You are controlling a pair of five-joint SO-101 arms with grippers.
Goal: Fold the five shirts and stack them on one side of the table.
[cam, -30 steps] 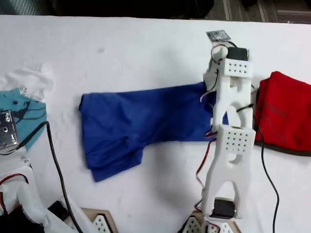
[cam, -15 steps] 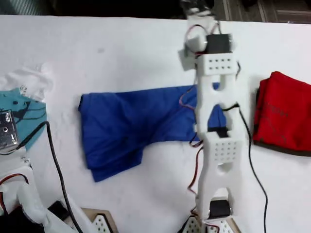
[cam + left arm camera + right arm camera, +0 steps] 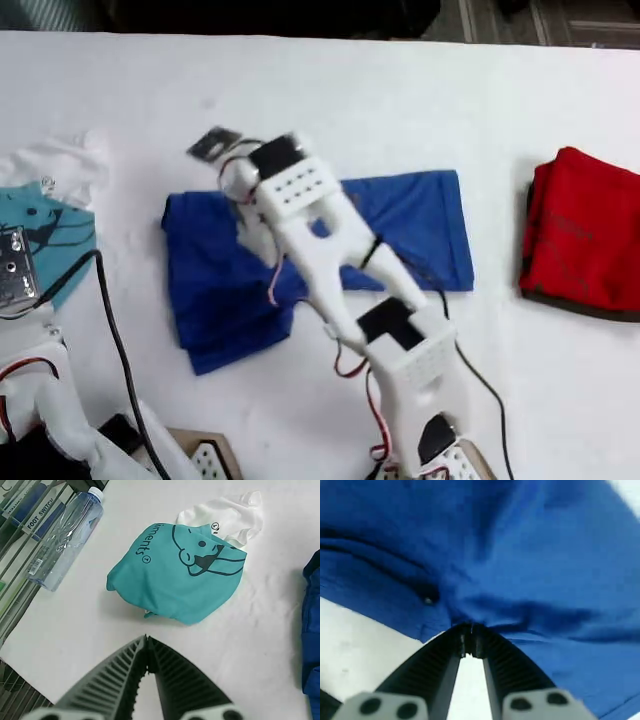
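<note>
Right pincer [image 3: 468,632] closed and empty above blue shirt [image 3: 520,555], teal shirt [image 3: 175,575] bearing print

Overall light: we see bright, even light over the white table [image 3: 330,80].
Shadows: we find soft, faint ones beside the right arm [image 3: 330,250] on the blue shirt [image 3: 420,230], and under the teal shirt [image 3: 175,575].
Glare: we note small highlights on the bottle [image 3: 65,535].

Clear bottle [image 3: 65,535] lies along white table's [image 3: 75,625] edge
</note>
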